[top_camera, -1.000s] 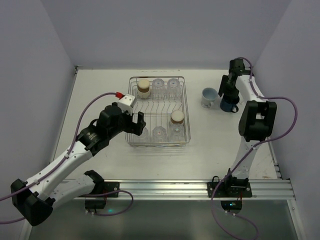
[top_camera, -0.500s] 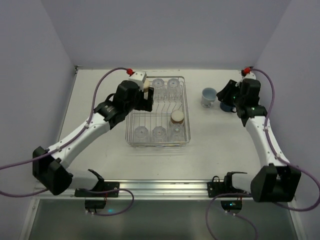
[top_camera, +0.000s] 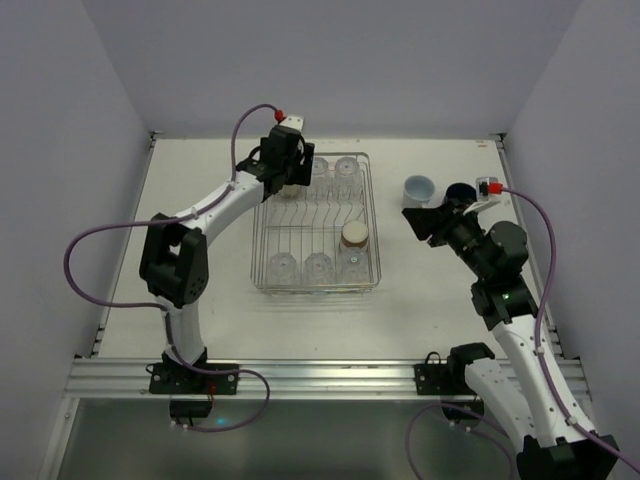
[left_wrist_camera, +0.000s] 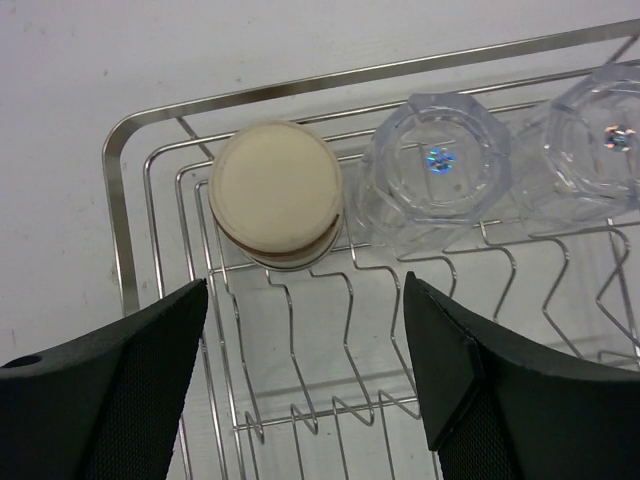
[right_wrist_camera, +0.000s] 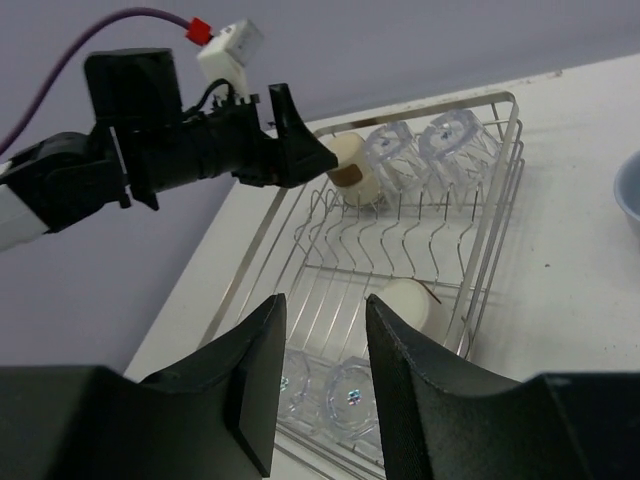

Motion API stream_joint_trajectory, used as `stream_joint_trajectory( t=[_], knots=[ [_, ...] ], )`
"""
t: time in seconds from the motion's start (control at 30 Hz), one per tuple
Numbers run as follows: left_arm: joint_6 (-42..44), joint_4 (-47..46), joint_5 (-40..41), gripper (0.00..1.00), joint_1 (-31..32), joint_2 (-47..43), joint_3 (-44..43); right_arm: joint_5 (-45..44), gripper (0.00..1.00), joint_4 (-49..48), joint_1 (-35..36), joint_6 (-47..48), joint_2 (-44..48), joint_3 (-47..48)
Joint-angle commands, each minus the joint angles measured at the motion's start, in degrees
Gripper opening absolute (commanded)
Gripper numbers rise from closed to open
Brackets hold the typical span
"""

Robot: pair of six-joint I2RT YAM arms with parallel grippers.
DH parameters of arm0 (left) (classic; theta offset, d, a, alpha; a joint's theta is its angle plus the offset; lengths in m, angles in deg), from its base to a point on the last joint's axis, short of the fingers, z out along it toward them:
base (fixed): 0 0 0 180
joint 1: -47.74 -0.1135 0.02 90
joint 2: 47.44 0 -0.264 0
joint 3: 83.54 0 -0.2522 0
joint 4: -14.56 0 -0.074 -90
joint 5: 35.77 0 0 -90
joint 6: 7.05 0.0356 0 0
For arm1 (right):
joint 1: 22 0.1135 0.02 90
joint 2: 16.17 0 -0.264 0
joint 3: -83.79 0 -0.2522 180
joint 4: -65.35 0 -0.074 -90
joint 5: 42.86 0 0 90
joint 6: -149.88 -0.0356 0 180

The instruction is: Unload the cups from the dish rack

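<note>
The silver wire dish rack (top_camera: pixel 372 215) stands mid-table with upturned cups in it. Along its far side are a beige cup (left_wrist_camera: pixel 276 193) and two clear tumblers (left_wrist_camera: pixel 438 165) (left_wrist_camera: pixel 600 140). Another beige cup (top_camera: pixel 353 235) sits at the right, and three clear tumblers (top_camera: pixel 318 266) line the near side. My left gripper (left_wrist_camera: pixel 305 285) hovers open above the far-left beige cup, with only rack wires between its fingers. A pale blue cup (top_camera: pixel 419 188) and a dark blue mug (top_camera: pixel 460 192) stand on the table right of the rack. My right gripper (top_camera: pixel 420 220) hangs near them, facing the rack, open and empty.
Purple walls close in the white table at the back and on both sides. In the right wrist view, the left gripper (right_wrist_camera: pixel 300 150) reaches over the rack's far corner (right_wrist_camera: pixel 505 100). A metal rail (top_camera: pixel 320 375) runs along the near edge.
The left arm swung from the rack's near-left side to its far-left corner, above the beige cup. The right arm drew back from the dark blue mug and turned toward the rack.
</note>
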Motion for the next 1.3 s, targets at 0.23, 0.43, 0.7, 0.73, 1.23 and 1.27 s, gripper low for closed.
stream_joint_trajectory(
  t=[0.23, 0.43, 0.7, 0.73, 1.23, 1.27],
  knots=[
    [5.64, -3.28, 5.04, 0.82, -2.89, 7.88, -7.48, 3.9, 0.41, -3.6, 0.22, -0.57, 0.8, -0.49],
    [7.23, -3.99, 1.7, 0.85, -3.6, 11.57, -9.33, 5.13, 0.41, -4.57, 0.66, -1.01, -0.51, -0.4],
    [8.55, -6.01, -1.28, 0.82, -4.56, 15.35, -11.79, 6.18, 0.41, -3.95, 2.59, -0.84, -1.57, 0.21],
    [8.46, -6.27, -1.64, 0.81, -4.83, 15.53, -11.96, 6.1, 0.41, -3.6, 2.94, -0.75, -1.66, 0.48],
    [6.27, -9.35, -0.76, 0.34, -5.18, -0.72, -4.51, 3.02, 0.46, -8.6, 9.62, -1.01, -8.85, 2.76],
    [5.13, -9.53, -1.98, 0.32, -5.18, -3.6, -3.89, 3.54, 0.49, -9.83, 10.58, -1.27, -10.78, 2.68]
  ],
)
